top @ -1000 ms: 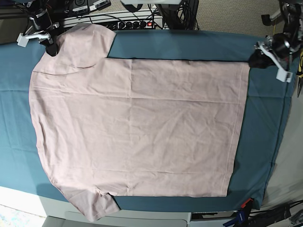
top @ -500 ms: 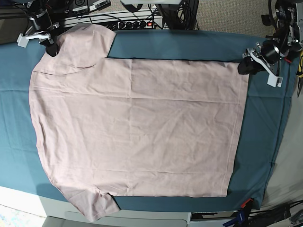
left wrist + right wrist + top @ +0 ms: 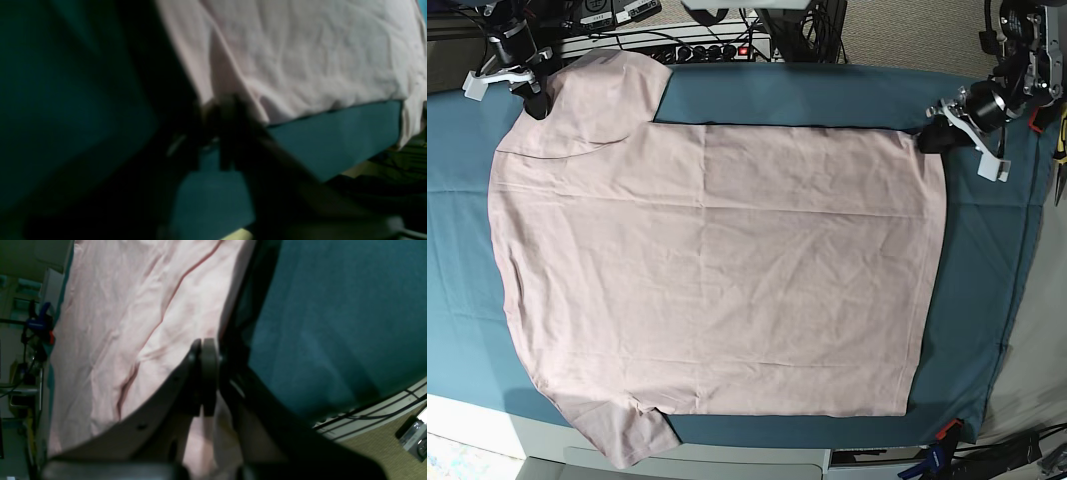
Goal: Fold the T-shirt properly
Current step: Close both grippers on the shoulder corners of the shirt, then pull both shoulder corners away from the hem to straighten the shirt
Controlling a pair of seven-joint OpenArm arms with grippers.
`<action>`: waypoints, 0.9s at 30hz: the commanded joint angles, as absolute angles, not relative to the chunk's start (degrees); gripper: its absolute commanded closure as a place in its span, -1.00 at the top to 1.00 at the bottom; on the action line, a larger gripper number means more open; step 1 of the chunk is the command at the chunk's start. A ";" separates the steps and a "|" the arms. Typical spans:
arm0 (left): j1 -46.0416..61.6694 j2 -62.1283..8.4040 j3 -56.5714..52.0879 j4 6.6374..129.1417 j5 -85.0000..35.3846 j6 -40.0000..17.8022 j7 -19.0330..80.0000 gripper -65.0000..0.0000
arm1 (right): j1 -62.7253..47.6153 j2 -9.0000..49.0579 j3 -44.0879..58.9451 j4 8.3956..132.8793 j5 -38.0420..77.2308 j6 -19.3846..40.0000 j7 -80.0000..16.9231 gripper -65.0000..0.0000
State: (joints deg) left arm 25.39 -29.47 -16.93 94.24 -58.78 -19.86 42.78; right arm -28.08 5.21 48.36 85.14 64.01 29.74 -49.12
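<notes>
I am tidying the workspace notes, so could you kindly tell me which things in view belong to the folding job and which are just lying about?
Belongs to the job:
- T-shirt
- left gripper
- right gripper

Just lying about:
- teal cloth sheet
- power strip
- clamp

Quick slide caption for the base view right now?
Pale pink cotton T-shirt spread flat on teal cloth sheet, left claw at its hem corner, right claw at a sleeve.
</notes>
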 commanded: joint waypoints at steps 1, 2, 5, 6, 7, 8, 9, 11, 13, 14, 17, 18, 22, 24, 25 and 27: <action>25.71 -30.06 -16.95 94.54 -58.00 -19.49 44.14 -1.00 | -28.62 5.54 48.42 85.60 61.39 29.17 -49.65 -1.00; 25.74 -30.11 -16.95 94.54 -58.00 -19.49 44.16 -1.00 | -28.62 5.54 48.42 85.60 61.14 29.19 -49.65 -1.00; 25.74 -30.70 -16.95 94.54 -57.80 -19.49 44.16 -1.00 | -28.91 5.56 48.42 85.67 61.17 30.81 -49.74 -1.00; 25.74 -31.05 -16.95 94.54 -57.80 -19.51 44.14 -1.00 | -29.08 5.56 48.42 85.86 61.19 32.05 -50.02 -1.00; 25.74 -31.44 -16.95 94.56 -57.82 -19.51 44.16 -1.00 | -29.39 5.56 48.42 86.17 61.30 32.91 -50.28 -1.00; 25.74 -31.77 -16.99 94.56 -57.82 -19.51 44.16 -1.00 | -29.74 5.56 48.42 86.70 61.36 33.10 -50.57 -1.00; 25.74 -32.12 -16.99 94.56 -57.82 -19.49 44.16 -1.00 | -29.93 5.58 48.42 87.35 61.47 33.15 -50.74 -1.00; 25.87 -32.75 -17.02 94.56 -57.82 -19.51 44.16 -1.00 | -31.09 5.58 48.42 89.10 61.45 33.19 -50.81 -1.00; 26.09 -33.52 -17.02 94.56 -57.84 -19.53 44.23 -1.00 | -32.42 5.58 48.42 91.29 61.43 33.21 -50.78 -1.00; 26.35 -33.85 -17.02 94.56 -57.87 -19.55 44.21 -1.00 | -33.08 5.58 48.45 92.51 61.43 33.21 -50.78 -1.00; 27.24 -34.68 -17.04 94.74 -57.87 -20.45 44.23 -1.00 | -35.29 5.78 48.47 96.29 61.41 33.21 -50.81 -1.00; 27.68 -34.85 -17.06 94.76 -57.89 -20.97 44.23 -1.00 | -36.01 6.13 48.47 97.43 61.41 33.21 -50.81 -1.00; 29.21 -35.11 -17.06 94.78 -58.43 -20.99 44.80 -1.00 | -38.70 8.60 48.49 100.27 60.55 33.19 -50.78 -1.00; 30.20 -35.11 -17.08 94.78 -59.18 -21.04 45.25 -1.00 | -39.57 10.28 48.49 100.60 59.92 33.19 -50.78 -1.00; 30.72 -35.11 -17.12 94.80 -59.22 -21.10 45.23 -1.00 | -40.03 11.14 48.49 100.60 59.90 33.19 -50.78 -1.00; 31.70 -35.09 -17.32 94.96 -59.29 -22.59 45.28 -1.00 | -40.53 12.58 48.49 100.60 59.83 33.19 -50.89 -1.00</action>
State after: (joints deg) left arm 30.87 -34.48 -17.34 94.67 -60.69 -22.94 42.87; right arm -39.90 11.60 47.97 99.72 58.94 32.86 -51.68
